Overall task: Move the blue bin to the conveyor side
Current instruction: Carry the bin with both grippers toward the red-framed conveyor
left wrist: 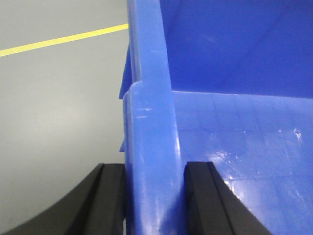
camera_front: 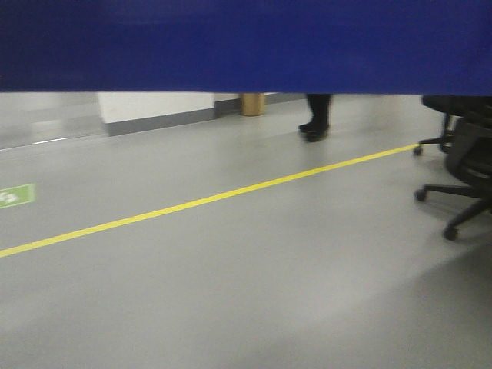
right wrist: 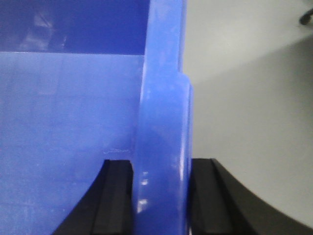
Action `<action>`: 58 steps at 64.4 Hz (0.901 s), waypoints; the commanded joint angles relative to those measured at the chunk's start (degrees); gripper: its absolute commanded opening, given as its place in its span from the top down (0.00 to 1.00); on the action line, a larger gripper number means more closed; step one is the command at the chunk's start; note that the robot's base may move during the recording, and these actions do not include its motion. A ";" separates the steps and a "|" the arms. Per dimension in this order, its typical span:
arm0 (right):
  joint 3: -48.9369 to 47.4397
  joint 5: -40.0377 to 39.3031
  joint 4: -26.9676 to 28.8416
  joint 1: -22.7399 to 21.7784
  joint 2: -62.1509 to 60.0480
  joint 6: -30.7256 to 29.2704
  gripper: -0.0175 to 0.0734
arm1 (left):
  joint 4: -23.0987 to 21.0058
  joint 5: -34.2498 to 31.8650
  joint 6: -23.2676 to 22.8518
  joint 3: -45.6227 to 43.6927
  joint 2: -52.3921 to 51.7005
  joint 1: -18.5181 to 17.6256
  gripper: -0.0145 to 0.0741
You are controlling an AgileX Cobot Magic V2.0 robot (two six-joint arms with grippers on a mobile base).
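Observation:
The blue bin (left wrist: 234,137) fills the left wrist view, with its inside floor and far wall showing. My left gripper (left wrist: 154,169) is shut on its thick left rim, one black finger (left wrist: 110,196) outside the wall and one inside. In the right wrist view my right gripper (right wrist: 161,166) is shut on the right rim of the bin (right wrist: 68,107) in the same way. Grey floor shows outside both walls. The conveyor is out of view.
A flat dark-blue surface (camera_front: 246,42) covers the top of the front view. Below it are grey floor, a yellow line (camera_front: 207,200), black office chairs (camera_front: 461,177) at right, a person's feet (camera_front: 315,127) and a green floor mark (camera_front: 15,194).

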 commanded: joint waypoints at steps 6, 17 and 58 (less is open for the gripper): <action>-0.76 -4.19 -4.17 -0.42 -1.20 -0.86 0.90 | 1.82 -6.66 0.39 -0.91 -1.15 -0.08 0.86; -0.76 -4.19 -4.17 -0.42 -1.20 -0.86 0.90 | 1.82 -6.66 0.39 -0.91 -1.15 -0.08 0.86; -0.76 -4.19 -4.17 -0.42 -1.20 -0.86 0.90 | 1.82 -6.66 0.39 -0.91 -1.15 -0.08 0.86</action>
